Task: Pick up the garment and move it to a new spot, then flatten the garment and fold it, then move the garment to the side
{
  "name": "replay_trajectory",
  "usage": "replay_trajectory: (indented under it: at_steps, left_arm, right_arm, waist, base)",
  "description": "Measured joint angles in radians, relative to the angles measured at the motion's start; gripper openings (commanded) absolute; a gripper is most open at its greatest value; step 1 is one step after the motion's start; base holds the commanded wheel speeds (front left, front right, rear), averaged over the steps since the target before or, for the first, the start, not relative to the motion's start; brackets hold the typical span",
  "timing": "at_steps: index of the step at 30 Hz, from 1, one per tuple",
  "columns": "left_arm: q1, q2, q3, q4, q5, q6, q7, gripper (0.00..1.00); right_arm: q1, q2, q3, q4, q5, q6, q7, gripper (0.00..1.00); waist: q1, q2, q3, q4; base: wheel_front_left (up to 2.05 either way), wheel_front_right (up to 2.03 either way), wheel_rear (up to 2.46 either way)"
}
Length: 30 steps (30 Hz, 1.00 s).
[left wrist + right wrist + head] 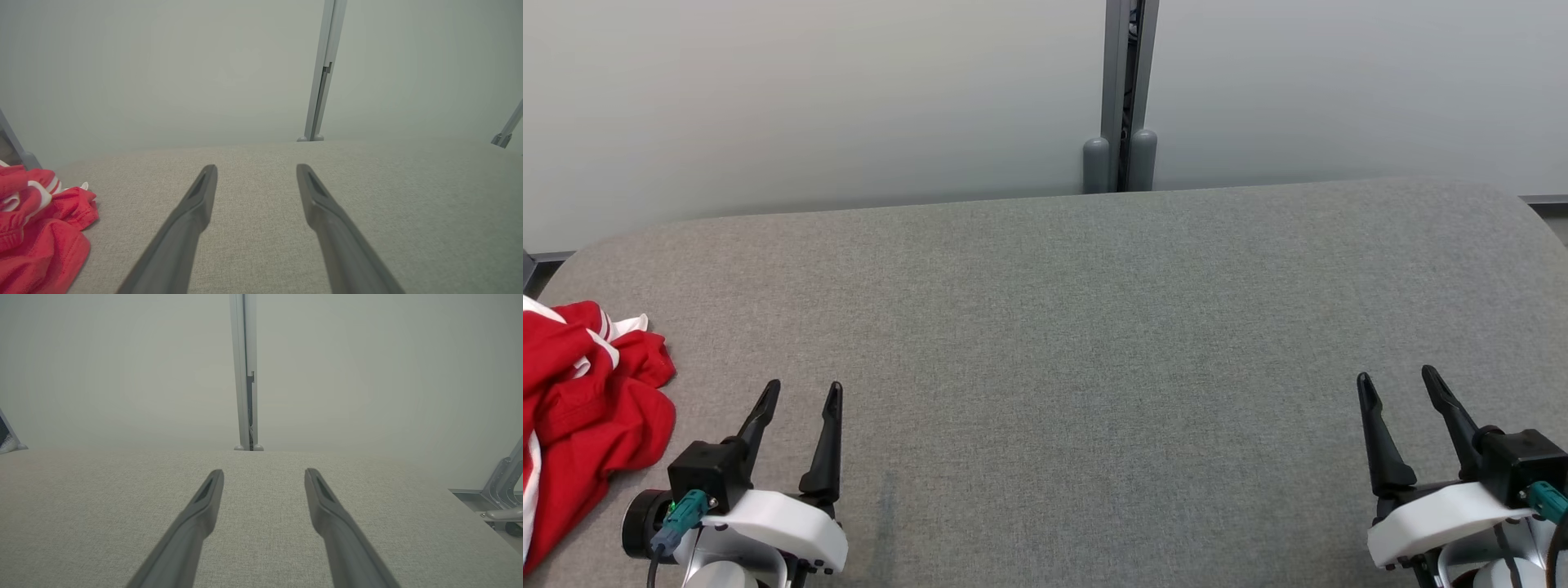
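Grey fabric bench (1094, 327) is sitting against a pale wall (809, 98). Red garment (588, 400) with white stripes is lying crumpled at the far left edge. Left hand (803, 388) is hovering just beside it, fingers spread, gripping nothing. Right hand (1396, 374) is hovering far right, equally spread and empty.

At the lower left of the frame, the left claw (803, 385) has two long, tapering black fingers (827, 449) seated in a black block (709, 472) above a smooth white shell (776, 527) dotted with small dark screws. A teal connector (682, 513) with a green light feeds a dark cable (652, 567). The right claw (1396, 373), lower right, is built alike.
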Motion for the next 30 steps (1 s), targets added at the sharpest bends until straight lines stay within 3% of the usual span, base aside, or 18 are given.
replay_trajectory:
  at_steps: [30]
  left_arm:
    - [-0.019,0.008,-0.004,0.047,-0.036,0.012,-0.004,1.00]
  right_arm:
    - [0.000,0.008,-0.013,0.007,0.049,0.000,-0.010,1.00]
  waist:
    - [0.0000,0.0000,0.007,0.008]
  base:
    - [0.00,0.00,0.00]
